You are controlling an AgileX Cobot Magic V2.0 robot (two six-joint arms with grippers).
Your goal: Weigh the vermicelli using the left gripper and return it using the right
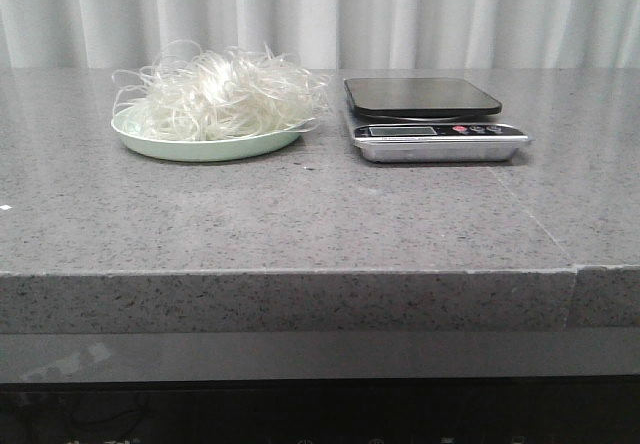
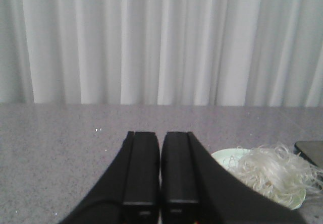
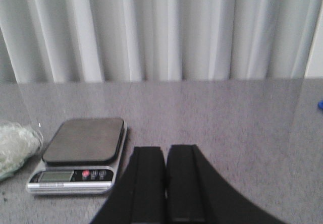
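The vermicelli (image 1: 222, 92) is a fluffy white heap of thin strands on a pale green plate (image 1: 205, 148), left of centre on the grey table. Just right of it stands a silver kitchen scale (image 1: 432, 122) with a bare black platform. No gripper shows in the front view. In the left wrist view my left gripper (image 2: 160, 133) is shut and empty above the table, with the vermicelli (image 2: 270, 172) and plate (image 2: 229, 157) off to one side. In the right wrist view my right gripper (image 3: 166, 148) is shut and empty, beside the scale (image 3: 81, 156). A bit of vermicelli (image 3: 15, 146) shows at that view's edge.
The grey stone table (image 1: 300, 224) has a front edge near the camera and a seam on its right. White curtains (image 1: 320, 14) hang behind the table. A small blue object (image 3: 319, 104) lies at the far edge of the right wrist view.
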